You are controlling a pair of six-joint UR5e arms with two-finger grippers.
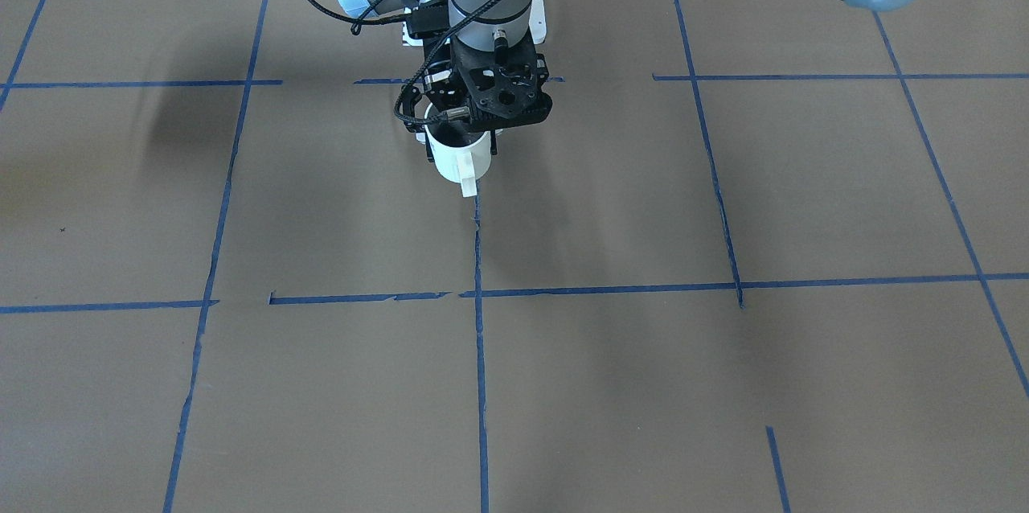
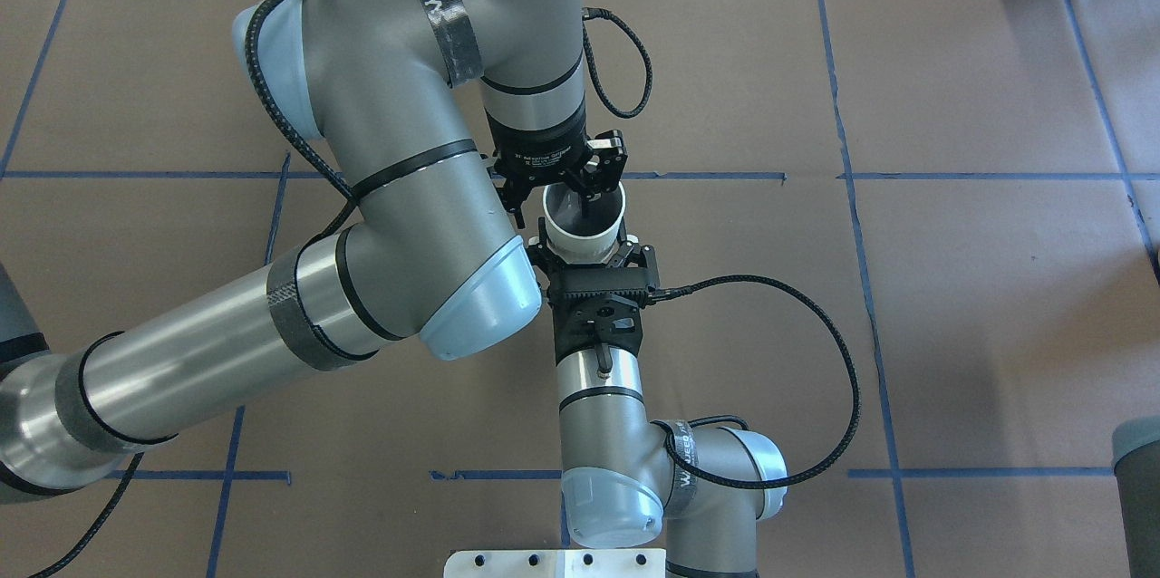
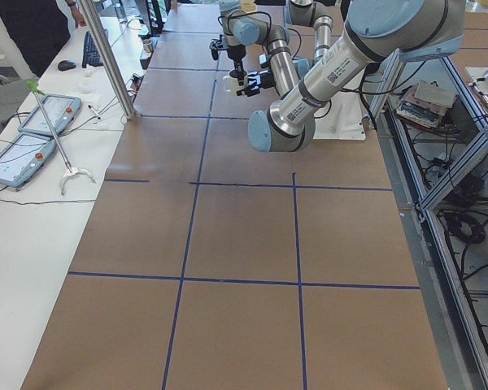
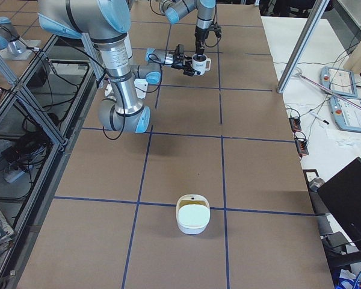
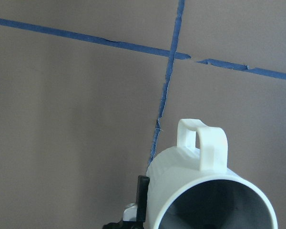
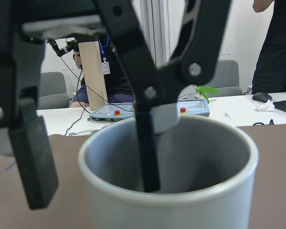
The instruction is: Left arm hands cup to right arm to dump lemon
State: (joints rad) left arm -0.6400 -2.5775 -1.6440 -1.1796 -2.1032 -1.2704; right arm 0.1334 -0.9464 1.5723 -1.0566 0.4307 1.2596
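The cup is a white mug held upright in the air over the table's middle, its handle pointing away from the robot. My right gripper reaches in level from the robot's side, shut on the cup's body with a finger on each flank. My left gripper hangs straight down over the rim and is open. One finger stands inside the cup and the other outside, both apart from the wall. The grey inside shows no lemon; the lemon is out of view.
A white tub with a pale yellow inside stands on the brown taped table toward the robot's right end. Beyond the far edge is a white bench with teach pendants, an aluminium post and people.
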